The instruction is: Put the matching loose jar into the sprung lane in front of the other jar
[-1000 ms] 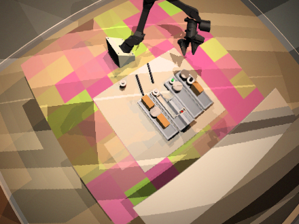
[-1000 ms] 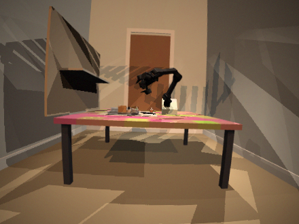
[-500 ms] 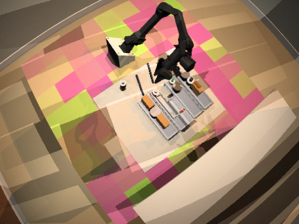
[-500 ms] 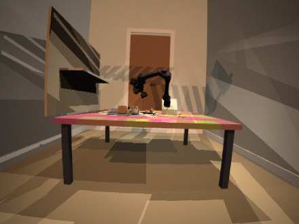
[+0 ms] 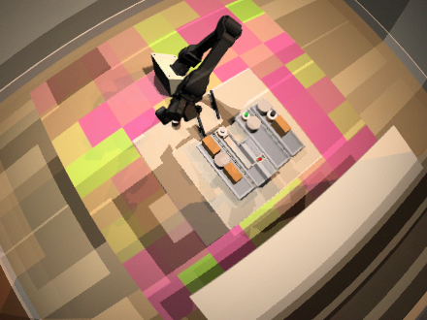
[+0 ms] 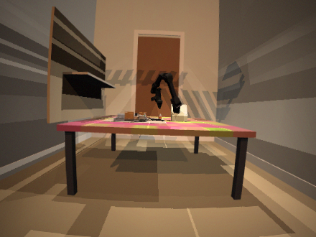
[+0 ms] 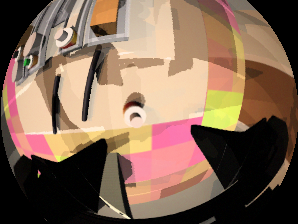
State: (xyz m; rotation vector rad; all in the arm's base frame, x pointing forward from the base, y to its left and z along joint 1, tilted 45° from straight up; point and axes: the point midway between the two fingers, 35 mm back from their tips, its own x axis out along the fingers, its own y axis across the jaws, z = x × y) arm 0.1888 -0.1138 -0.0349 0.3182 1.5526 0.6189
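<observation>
The loose jar [image 5: 176, 123] [image 7: 135, 116] [image 6: 159, 116] has a white ring-like top and a dark red side; it stands on the pale mat outside the tray, partly hidden by the gripper in the top view. My gripper [image 7: 149, 137] [image 6: 159, 107] is open and empty, above the jar, which shows just ahead of the gap between the fingertips in the wrist view. A similar white-topped jar [image 5: 222, 131] [image 7: 66, 37], with red and yellow on its side, stands at the front end of a lane in the grey tray [image 5: 241, 196]. The pusher plate is too small to make out.
Two black bars [image 5: 214, 104] [image 5: 201, 122] [image 7: 56, 105] [image 7: 91, 85] lie between gripper and tray. A green-topped jar [image 5: 246, 115] [image 7: 27, 62], a dark-topped jar [image 5: 272, 113], orange blocks [image 5: 211, 144] [image 5: 232, 172] [image 5: 280, 125] and beige round pieces [image 5: 253, 123] [image 5: 221, 160] occupy other lanes.
</observation>
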